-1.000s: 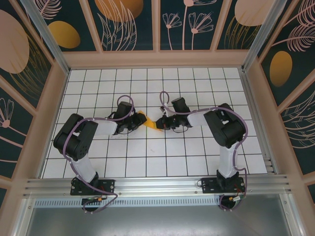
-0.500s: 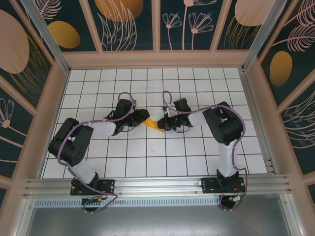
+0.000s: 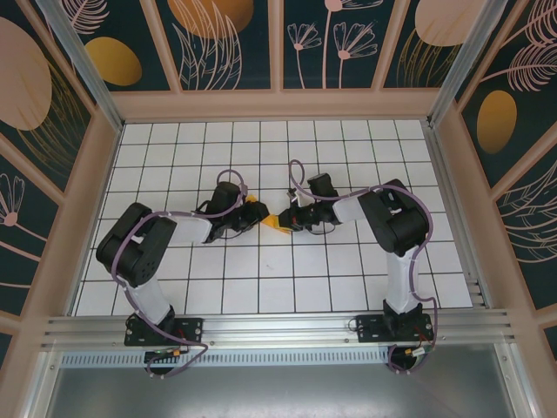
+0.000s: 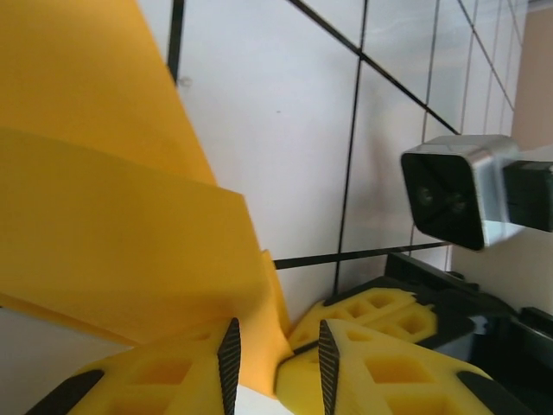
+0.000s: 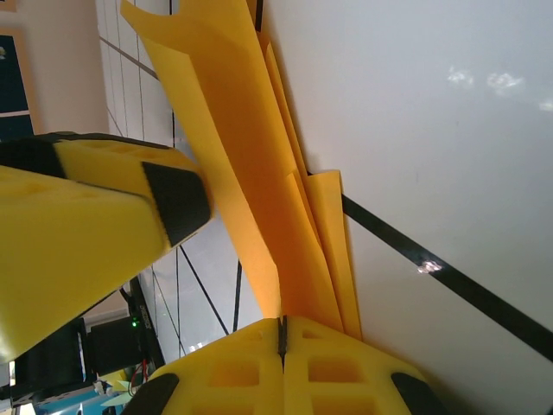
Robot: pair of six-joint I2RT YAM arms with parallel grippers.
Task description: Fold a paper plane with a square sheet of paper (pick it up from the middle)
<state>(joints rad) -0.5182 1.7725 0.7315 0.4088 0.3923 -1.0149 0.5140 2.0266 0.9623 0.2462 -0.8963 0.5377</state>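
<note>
R gripper (image 5: 281, 325) pinches paper plane (image 5: 242, 173) shut; L gripper (image 4: 276, 347) parted beside it.

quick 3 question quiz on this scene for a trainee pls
1. True or false: the right tool is shut on the folded paper.
2. The table surface is: A bare wood, B white grid tiles, C green cloth.
3. What colour are the left tool's fingers?
Key: 1 true; 2 B; 3 yellow.
</note>
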